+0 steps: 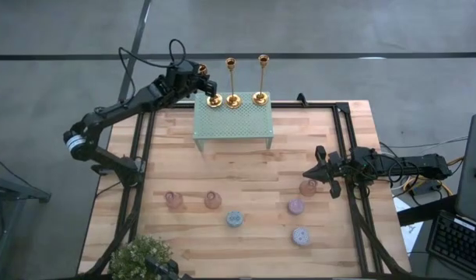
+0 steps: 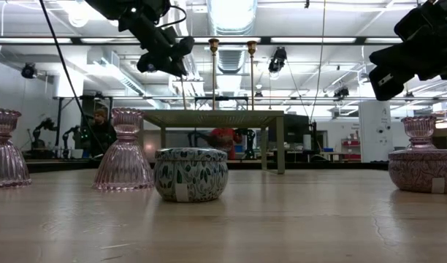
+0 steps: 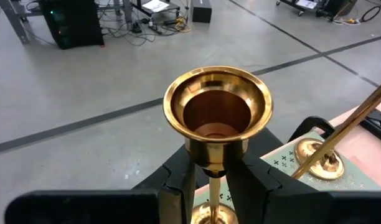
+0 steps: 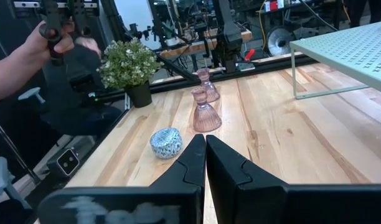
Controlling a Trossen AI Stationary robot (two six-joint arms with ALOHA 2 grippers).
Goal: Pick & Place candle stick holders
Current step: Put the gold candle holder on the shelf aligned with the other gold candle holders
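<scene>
The left gripper point(image 1: 209, 87) clamped the stem of the leftmost shiny gold candlestick point(image 1: 215, 100) on the far, pale-green perforated stand point(image 1: 232, 124). Two taller gold candlesticks point(image 1: 232, 81) stood just right. The right gripper point(image 1: 319, 172) waited with fingers together near a pink ribbed glass holder point(image 1: 308, 187).

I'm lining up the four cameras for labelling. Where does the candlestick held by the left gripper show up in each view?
High view: the held candlestick is leftmost of three on the green perforated stand, in the left gripper.
Low view: thin stem under the dark gripper, upper left.
Left wrist view: cup top centre, between the fingers.
Right wrist view: not in it.
Shared landmark: the stand.
</scene>
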